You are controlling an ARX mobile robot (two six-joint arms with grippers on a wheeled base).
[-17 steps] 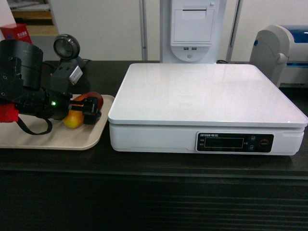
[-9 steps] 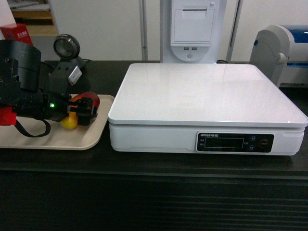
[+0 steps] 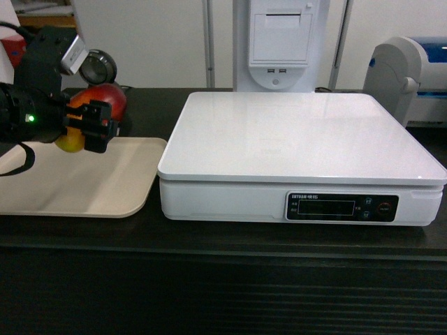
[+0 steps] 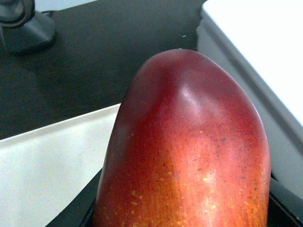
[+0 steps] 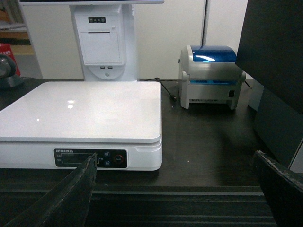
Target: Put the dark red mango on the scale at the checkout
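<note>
The dark red mango (image 3: 107,98) hangs in the air above the beige tray (image 3: 84,181), left of the scale (image 3: 293,132). My left gripper (image 3: 89,127) is shut on it, red end up and toward the scale, yellow end (image 3: 70,143) low. In the left wrist view the mango (image 4: 189,151) fills most of the frame, with the scale's edge (image 4: 265,52) to its right. The scale's white platform (image 5: 85,109) is bare. My right gripper (image 5: 175,189) stands open over the checkout counter's front edge (image 5: 189,198), right of the scale, holding nothing.
A round scanner on a stand (image 3: 98,66) is behind the tray. A white receipt-printer column (image 3: 279,42) rises behind the scale. A blue-topped label printer (image 5: 210,75) stands on the counter at the back right. The checkout's ribbed front (image 3: 223,293) lies below.
My left gripper has lifted the mango off the tray, up and a little left. The tray now lies bare beneath it. The scale has not moved.
</note>
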